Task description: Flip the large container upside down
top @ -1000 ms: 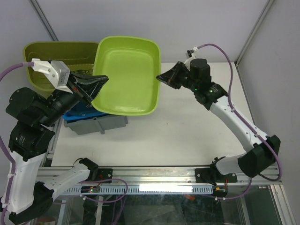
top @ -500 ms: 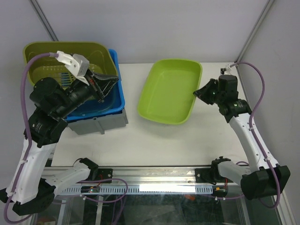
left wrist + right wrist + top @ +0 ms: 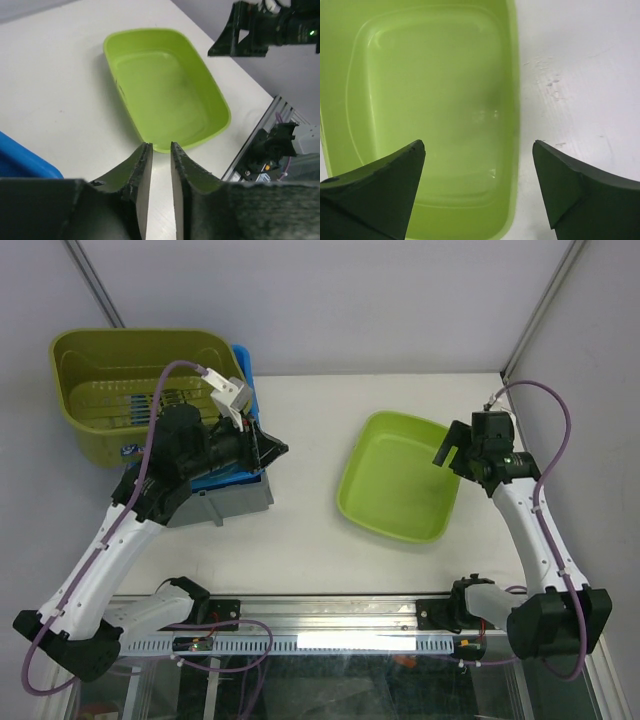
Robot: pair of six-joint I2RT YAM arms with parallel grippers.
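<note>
The large container [image 3: 398, 478] is a lime green tub lying open side up on the white table, right of centre. It also shows in the left wrist view [image 3: 165, 85] and fills the right wrist view [image 3: 430, 90]. My right gripper [image 3: 447, 452] hovers over the tub's right rim, open wide, its jaws [image 3: 478, 143] straddling that rim without touching it. My left gripper [image 3: 275, 450] is well left of the tub, beside the blue bin. Its jaws [image 3: 161, 145] stand a narrow gap apart with nothing between them.
An olive green basket [image 3: 130, 370] stands at the back left. A blue bin [image 3: 228, 478] rests on a grey box [image 3: 225, 505] in front of it, under my left arm. An aluminium rail [image 3: 330, 612] runs along the near edge.
The tub was held up between both grippers near the bins; it has travelled right and down onto the table. Both grippers have let go and opened, and the left one has moved down and slightly right.
</note>
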